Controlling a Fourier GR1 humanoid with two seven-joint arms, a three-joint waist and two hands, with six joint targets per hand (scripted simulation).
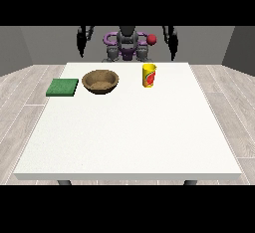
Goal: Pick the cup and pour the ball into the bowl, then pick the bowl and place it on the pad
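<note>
A yellow cup (149,75) with a red mark stands upright on the white table (129,137), at the back and right of centre. A red ball (151,39) shows above the cup, in front of the robot's torso. A brown bowl (100,82) sits left of the cup. A flat green pad (63,87) lies left of the bowl, at the table's left edge. The hand at the view's left (81,49) and the hand at the view's right (173,50) hang behind the table's far edge, fingers straight down, holding nothing and far from the objects.
The robot's grey and purple torso (127,45) stands behind the far edge. A wide bare stretch of table reaches from the objects to the near edge. Wooden floor surrounds the table.
</note>
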